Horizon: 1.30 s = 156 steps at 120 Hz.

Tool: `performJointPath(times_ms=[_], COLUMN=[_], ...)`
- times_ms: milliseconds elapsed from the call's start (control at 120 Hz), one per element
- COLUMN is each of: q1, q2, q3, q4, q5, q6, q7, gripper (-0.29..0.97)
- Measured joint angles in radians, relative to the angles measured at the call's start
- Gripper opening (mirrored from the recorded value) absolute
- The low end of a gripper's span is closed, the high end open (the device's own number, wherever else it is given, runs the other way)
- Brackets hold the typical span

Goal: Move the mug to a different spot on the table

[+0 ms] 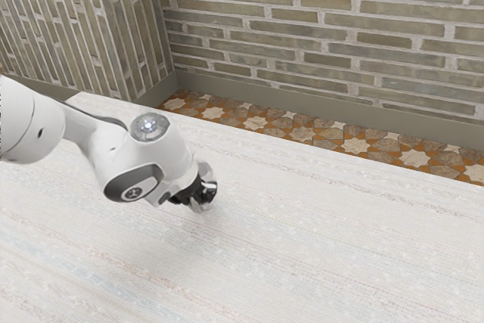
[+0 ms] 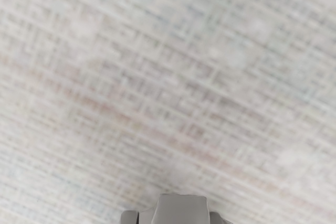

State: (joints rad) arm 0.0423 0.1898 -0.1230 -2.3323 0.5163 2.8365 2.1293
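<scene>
At the arm's tip: the gripper (image 1: 198, 194) hung low over the table (image 1: 325, 255), angled down and toward the exterior view's right.
Grip: could not be told. The hand's white body hid how its dark end stood, so clenched or released was left open.
Mug: none in view; the small pale grey thing at the gripper's end was part of the gripper itself.
Wrist view: a grey shape, the gripper's own fingers, showed at the bottom edge, against the pale weave of the table (image 2: 168, 77).
Direction from tool: could not be told. No mug showed at the tool or off to either side.
Mug's axis: upright or tipped could not be told, nor where the handle pointed.
Lifted or resting: unclear, since no mug could be made out.
Arm: the arm (image 1: 144, 160) came in from the exterior view's left, its bulk above and behind the gripper.
Far edge: the table's edge slanted from the exterior view's upper left down to its right. The gripper was well apart from it. Beyond lay the patterned floor (image 1: 355, 141) and the brick wall (image 1: 318, 28).
Open room: broad tabletop spread toward the exterior view's right and toward the near side, and either way looked fit for a new spot.
</scene>
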Motion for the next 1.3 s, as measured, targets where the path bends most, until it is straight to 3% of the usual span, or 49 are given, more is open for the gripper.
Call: performJointPath(times_ms=[200,633,800,1000,1100,1150,1300], q1=[-0.001,-0.001,-0.002,-0.004,0.003,-0.018,0.008], q2=[0.018,0.009,-0.052,-0.212,-0.318,-0.35,-0.355], q3=[0.0,0.0,0.0,-0.006,-0.059,-0.088,-0.101], q4=[0.002,0.0,-0.026,-0.114,-0.124,-0.098,0.106], q5=[0.01,0.007,0.005,0.006,0.003,-0.049,-0.326], q6=[0.003,-0.002,-0.003,-0.01,-0.035,-0.075,-0.312], q7=[-0.055,-0.13,-0.154,-0.187,-0.21,-0.228,-0.293], gripper=[0.07,0.53,0.61,0.65,0.66,0.67,0.67])
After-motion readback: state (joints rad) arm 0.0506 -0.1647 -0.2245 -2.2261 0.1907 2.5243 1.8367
